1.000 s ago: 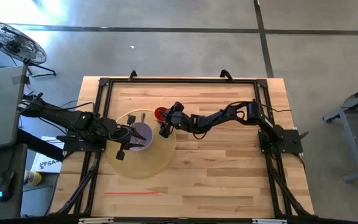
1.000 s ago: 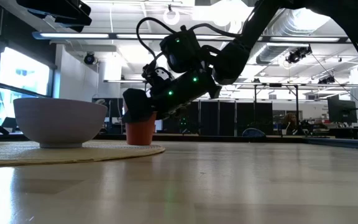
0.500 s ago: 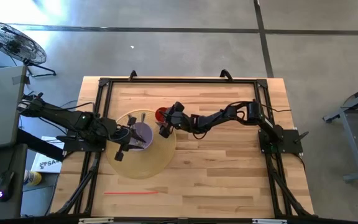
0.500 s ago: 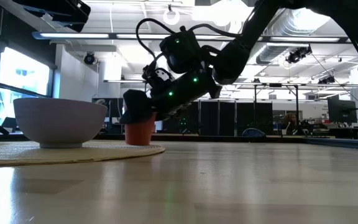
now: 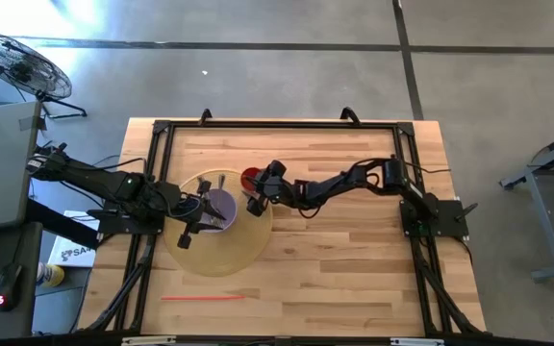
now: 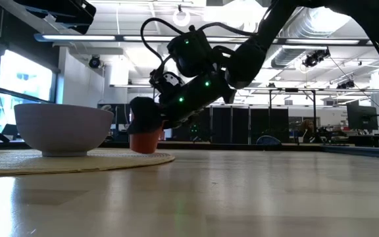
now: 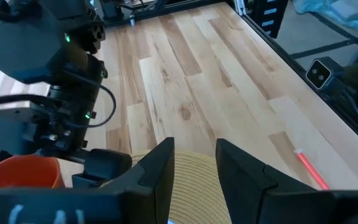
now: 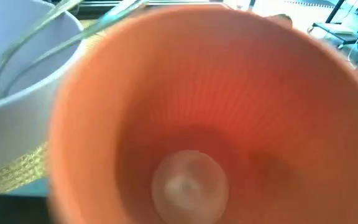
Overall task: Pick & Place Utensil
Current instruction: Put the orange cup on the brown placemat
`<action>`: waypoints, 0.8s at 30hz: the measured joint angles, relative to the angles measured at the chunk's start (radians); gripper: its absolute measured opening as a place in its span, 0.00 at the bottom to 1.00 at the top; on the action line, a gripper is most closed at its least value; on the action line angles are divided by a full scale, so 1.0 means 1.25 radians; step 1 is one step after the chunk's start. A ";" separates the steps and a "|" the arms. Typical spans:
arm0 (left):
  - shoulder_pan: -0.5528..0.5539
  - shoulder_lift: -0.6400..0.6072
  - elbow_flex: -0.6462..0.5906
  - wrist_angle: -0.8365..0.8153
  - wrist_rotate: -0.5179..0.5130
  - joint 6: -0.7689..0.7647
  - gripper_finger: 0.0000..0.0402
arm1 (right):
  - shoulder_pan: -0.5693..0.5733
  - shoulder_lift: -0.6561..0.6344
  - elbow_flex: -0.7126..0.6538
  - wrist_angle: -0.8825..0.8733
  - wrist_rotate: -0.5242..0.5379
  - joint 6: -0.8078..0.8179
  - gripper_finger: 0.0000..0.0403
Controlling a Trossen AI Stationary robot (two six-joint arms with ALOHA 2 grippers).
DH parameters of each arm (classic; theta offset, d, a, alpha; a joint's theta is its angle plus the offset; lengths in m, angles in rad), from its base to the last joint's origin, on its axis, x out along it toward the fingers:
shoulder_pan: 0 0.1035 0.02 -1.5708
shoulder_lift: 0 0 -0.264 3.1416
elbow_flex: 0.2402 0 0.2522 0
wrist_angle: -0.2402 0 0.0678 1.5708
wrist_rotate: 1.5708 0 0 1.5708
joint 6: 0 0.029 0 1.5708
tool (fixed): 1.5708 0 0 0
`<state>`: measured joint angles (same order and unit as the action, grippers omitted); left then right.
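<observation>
An orange cup (image 5: 249,177) stands by the far right edge of a round woven mat (image 5: 221,252); the low view shows the cup (image 6: 146,141) under my right gripper (image 6: 143,120), which reaches in from the table's right. The right wrist view looks straight down into the cup (image 8: 191,124). A pale bowl (image 5: 221,206) sits on the mat with thin metal utensils (image 8: 39,34) leaning in it. My left gripper (image 7: 194,171) hovers open over the bowl's left side. A red stick-like utensil (image 5: 203,297) lies flat near the table's near edge. My right gripper is on the orange cup's rim (image 6: 151,131), coming at it slantwise from above and from the table's right. Its own dark body hides how the fingers sit on the rim. The cup stays roughly upright and looks slightly tipped, low over the mat's edge.
Black frame rails (image 5: 277,124) border the tabletop. Bare wood (image 5: 354,259) stretches to the right and near side of the mat. The left arm's cabled body (image 5: 152,197) lies beside the bowl.
The right gripper has nudged a little toward the bowl, and the orange cup has shifted with it, now looking slightly tipped.
</observation>
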<state>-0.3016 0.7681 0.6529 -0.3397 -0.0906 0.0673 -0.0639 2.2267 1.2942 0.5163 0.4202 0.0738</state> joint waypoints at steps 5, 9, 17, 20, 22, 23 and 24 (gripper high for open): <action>0.000 0.000 0.000 0.000 0.001 0.000 0.29 | 0.000 -0.043 -0.001 -0.023 0.000 0.000 0.97; 0.000 0.000 0.000 0.000 0.001 0.001 0.29 | 0.000 -0.060 0.000 -0.046 -0.003 -0.003 0.96; 0.000 0.000 0.000 0.000 0.001 0.002 0.29 | 0.000 -0.060 0.000 -0.089 0.021 0.002 0.96; 0.000 0.000 0.000 0.000 0.001 0.002 0.29 | 0.000 -0.060 0.000 -0.087 0.039 0.003 0.96; 0.000 0.000 0.000 0.000 0.001 0.002 0.29 | 0.000 -0.060 0.000 -0.088 0.033 0.003 0.96; 0.000 0.000 0.000 0.000 0.001 0.002 0.29 | 0.000 -0.060 0.000 -0.089 0.033 0.003 0.96; 0.000 0.000 0.000 0.000 0.001 0.002 0.29 | 0.000 -0.060 0.000 -0.088 0.033 0.003 0.96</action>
<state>-0.3016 0.7681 0.6529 -0.3396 -0.0898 0.0699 -0.0633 2.1521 1.2942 0.4061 0.4612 0.0776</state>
